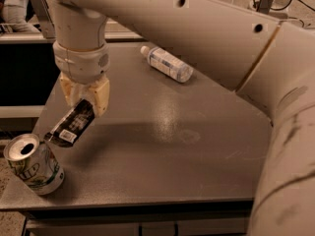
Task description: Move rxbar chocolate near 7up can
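The gripper [84, 101] hangs over the left part of the counter [177, 151], its cream plastic jaws closed on the upper end of the chocolate bar [70, 124]. The bar is flat, in glossy black foil, and slants down to the left in the air. A white patch sits near its lower end, with print too small to read. That end is just above and beside the soda can [33, 164]. The can stands upright at the front left corner, with a silver top and white sides with green markings. A clear plastic bottle [166, 64] with a pale label lies on its side at the back. The counter is matte grey with a dull sheen.
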{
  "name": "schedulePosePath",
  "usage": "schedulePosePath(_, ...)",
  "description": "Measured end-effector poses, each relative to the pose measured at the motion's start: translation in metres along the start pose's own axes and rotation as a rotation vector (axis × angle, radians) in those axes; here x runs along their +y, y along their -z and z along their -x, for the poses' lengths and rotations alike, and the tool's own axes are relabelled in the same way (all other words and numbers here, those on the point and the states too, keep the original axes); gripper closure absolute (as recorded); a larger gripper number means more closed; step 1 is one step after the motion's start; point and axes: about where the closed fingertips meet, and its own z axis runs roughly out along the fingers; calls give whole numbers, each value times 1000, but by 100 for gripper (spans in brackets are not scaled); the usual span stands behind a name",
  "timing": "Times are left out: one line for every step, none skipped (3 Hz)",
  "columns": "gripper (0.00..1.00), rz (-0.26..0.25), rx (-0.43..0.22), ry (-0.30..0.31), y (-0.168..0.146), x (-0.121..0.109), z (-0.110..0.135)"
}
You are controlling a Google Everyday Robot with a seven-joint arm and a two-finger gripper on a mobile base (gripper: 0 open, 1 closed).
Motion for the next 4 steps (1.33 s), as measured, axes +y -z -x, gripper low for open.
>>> schedulePosePath(100, 19, 0, 35, -14, -5, 3)
schedulePosePath(100, 37, 0, 46, -29, -7, 4)
schedulePosePath(100, 52, 4, 61, -42, -8, 9)
schedulePosePath(100, 60, 0, 65, -54, -5, 11)
